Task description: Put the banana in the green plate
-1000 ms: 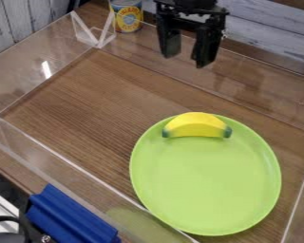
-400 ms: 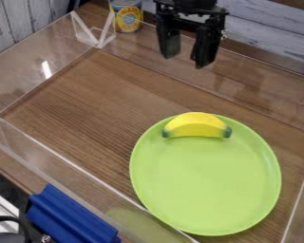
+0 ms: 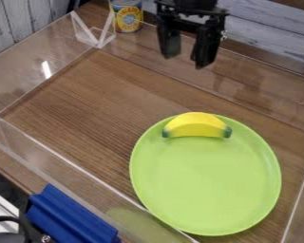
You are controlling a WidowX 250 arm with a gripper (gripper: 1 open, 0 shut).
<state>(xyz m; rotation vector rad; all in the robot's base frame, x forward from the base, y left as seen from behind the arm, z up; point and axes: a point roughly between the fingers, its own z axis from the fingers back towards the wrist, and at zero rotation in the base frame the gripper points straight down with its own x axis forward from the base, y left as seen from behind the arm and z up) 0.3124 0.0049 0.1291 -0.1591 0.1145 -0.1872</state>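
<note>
The small yellow banana (image 3: 196, 125) with dark ends lies inside the lime-green plate (image 3: 205, 185), against its far rim. The plate rests on the wooden table at the lower right. My black gripper (image 3: 189, 47) hangs at the top centre, well behind the plate and apart from the banana. Its two fingers stand open with nothing between them.
A yellow-labelled can (image 3: 126, 15) stands at the back, left of the gripper. Clear acrylic walls (image 3: 41, 71) fence the wooden table on the left and front. A blue object (image 3: 72, 220) lies outside the wall at the lower left.
</note>
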